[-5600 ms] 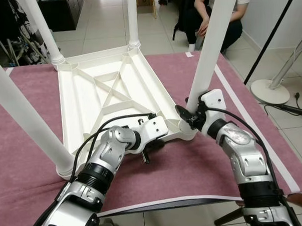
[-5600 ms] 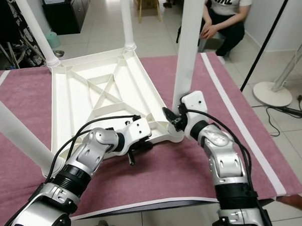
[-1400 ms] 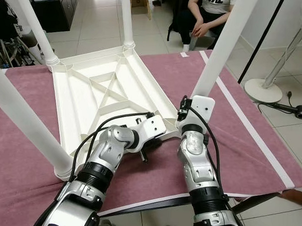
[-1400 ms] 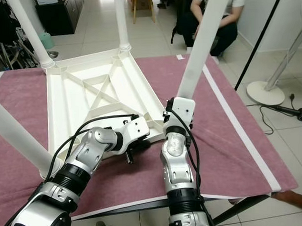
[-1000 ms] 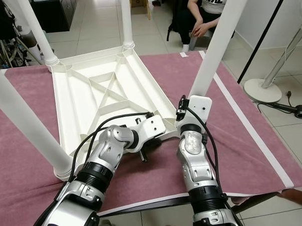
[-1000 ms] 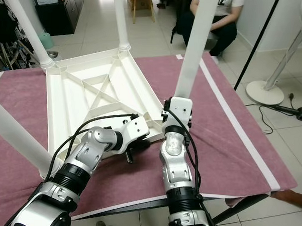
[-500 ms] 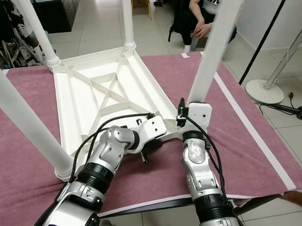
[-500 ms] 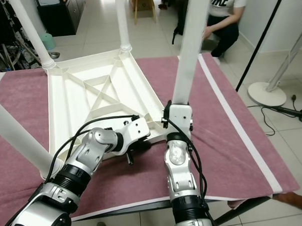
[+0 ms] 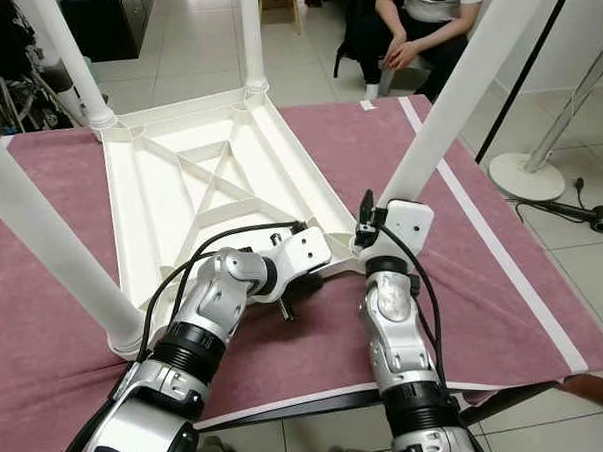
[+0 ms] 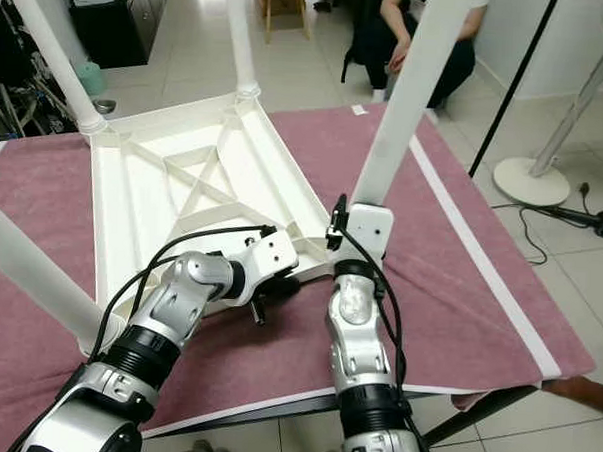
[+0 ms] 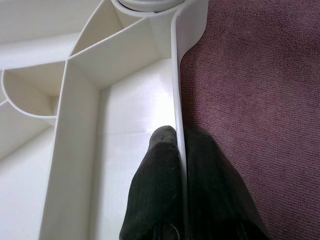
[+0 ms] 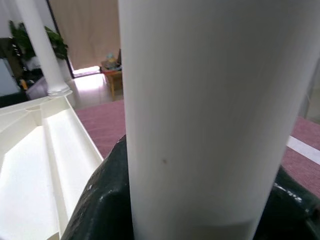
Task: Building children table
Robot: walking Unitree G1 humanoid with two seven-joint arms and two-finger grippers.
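A white children's table (image 9: 163,195) lies upside down on a maroon cloth (image 9: 479,284). Three white legs stand in its corners: far left (image 9: 68,61), far right (image 9: 251,44) and near left (image 9: 40,245). A fourth white leg (image 9: 457,103) rises at the near right corner and leans to the right. My right gripper (image 9: 373,229) is shut on its lower part, and black fingers (image 12: 105,200) flank the leg (image 12: 200,100). Its lower end is hidden behind the gripper. My left gripper (image 11: 177,132) is shut on the table's rim (image 11: 176,75) close to that corner.
A person (image 9: 415,31) sits on a low stool beyond the table. To the right stand a fan base (image 9: 529,176) and a black slanted pole (image 9: 513,80). A dark cabinet (image 9: 100,17) is at the back left. The cloth's front edge (image 9: 304,401) lies near my arms.
The held leg has tipped further to the right at its top since half a second ago. The left gripper keeps its hold on the rim.
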